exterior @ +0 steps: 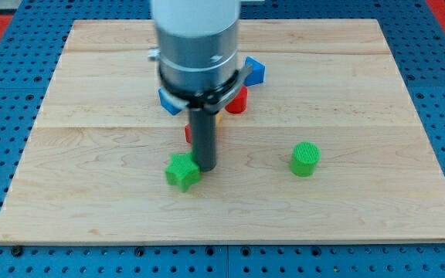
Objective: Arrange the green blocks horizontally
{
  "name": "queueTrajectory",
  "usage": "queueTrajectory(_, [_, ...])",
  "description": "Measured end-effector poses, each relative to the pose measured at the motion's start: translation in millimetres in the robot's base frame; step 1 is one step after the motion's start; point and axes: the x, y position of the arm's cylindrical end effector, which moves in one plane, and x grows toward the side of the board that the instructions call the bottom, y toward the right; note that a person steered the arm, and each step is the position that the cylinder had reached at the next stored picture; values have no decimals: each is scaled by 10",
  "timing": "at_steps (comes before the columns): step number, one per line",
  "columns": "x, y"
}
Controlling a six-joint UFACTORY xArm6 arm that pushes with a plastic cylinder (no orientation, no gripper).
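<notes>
A green star-shaped block (181, 171) lies on the wooden board (346, 77) left of centre, toward the view's bottom. A green cylinder (305, 159) stands to its right, apart from it and slightly higher in the view. My tip (205, 167) is down on the board, touching the right side of the green star block. The green cylinder is well to the tip's right.
Behind the rod and the arm's body are a red block (238, 101), a blue block (254, 71) at the right, another blue block (168, 102) at the left, and a red block (188, 133) at the rod's left and an orange-yellow block at its right; they are partly hidden.
</notes>
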Motion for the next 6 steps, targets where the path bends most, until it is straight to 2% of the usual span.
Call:
queueTrajectory(1, [-55,321])
queueTrajectory(2, [221,309])
queueTrajectory(3, [32,259])
queueTrajectory(5, [-350,1225])
queueTrajectory(6, [40,1864])
